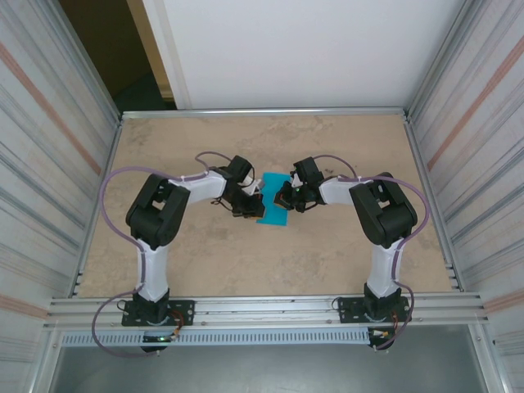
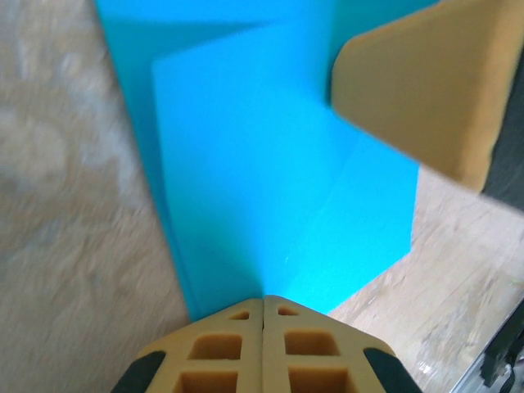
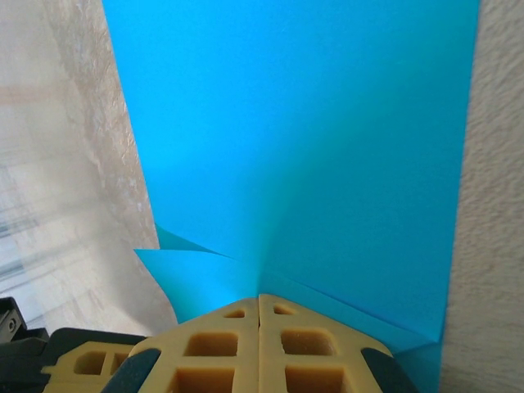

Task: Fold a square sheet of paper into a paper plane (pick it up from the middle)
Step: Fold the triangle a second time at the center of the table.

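Note:
The teal-blue square sheet of paper (image 1: 273, 215) lies creased on the table between my two grippers, folded into layers with a flap edge across it (image 2: 246, 164). My left gripper (image 1: 252, 206) (image 2: 264, 299) is shut, its tips touching the paper's near edge. From the opposite side, my right gripper (image 1: 283, 200) (image 3: 260, 296) is also shut, with its tips set down on the paper (image 3: 311, 147), which continues under its fingers. One loose flap corner sticks up beside it. I cannot tell whether either gripper pinches the paper.
The table (image 1: 327, 147) is beige and marbled, with a metal rail (image 1: 262, 112) along its far edge and ribbed walls on both sides. One tan finger of the right gripper (image 2: 426, 90) hangs over the paper in the left wrist view.

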`<state>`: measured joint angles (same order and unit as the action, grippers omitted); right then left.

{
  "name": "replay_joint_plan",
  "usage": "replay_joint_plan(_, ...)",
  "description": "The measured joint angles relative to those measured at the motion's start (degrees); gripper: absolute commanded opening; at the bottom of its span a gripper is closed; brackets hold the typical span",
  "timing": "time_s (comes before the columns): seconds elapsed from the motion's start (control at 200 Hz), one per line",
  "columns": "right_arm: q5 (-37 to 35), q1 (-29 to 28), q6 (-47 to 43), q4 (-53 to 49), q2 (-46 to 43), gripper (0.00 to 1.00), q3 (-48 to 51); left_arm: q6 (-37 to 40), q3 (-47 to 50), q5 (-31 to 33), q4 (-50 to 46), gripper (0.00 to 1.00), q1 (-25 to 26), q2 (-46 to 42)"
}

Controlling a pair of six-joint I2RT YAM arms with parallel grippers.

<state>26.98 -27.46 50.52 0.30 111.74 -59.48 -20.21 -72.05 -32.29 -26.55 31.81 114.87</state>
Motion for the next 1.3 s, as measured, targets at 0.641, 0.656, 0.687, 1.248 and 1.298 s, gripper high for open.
replay_joint_plan(0.641, 0.24, 0.00, 0.00, 0.09, -0.02, 0.00, -0.04, -3.15, 3.56, 1.88, -1.03, 0.00, 0.00, -8.24)
replay_joint_plan(0.656, 0.24, 0.00, 0.00, 0.09, -0.02, 0.00, -0.07, -3.45, 3.56, 1.70, -0.55, 0.00, 0.00, -8.15)
replay_joint_plan(0.687, 0.24, 0.00, 0.00, 0.09, -0.02, 0.00, -0.09, -4.15, 3.54, 1.31, 0.37, 0.00, 0.02, -7.89)
replay_joint_plan(1.248, -0.33, -0.22, -1.70, -2.27, -1.07, 0.00, -0.55, -7.13, 3.06, 2.32, 2.16, 0.00, 0.04, -2.29)
replay_joint_plan(1.298, -0.46, -0.37, -2.62, -3.82, -1.57, 0.00, -0.63, -7.15, 3.06, 2.32, 2.16, 0.00, 0.07, -2.29)
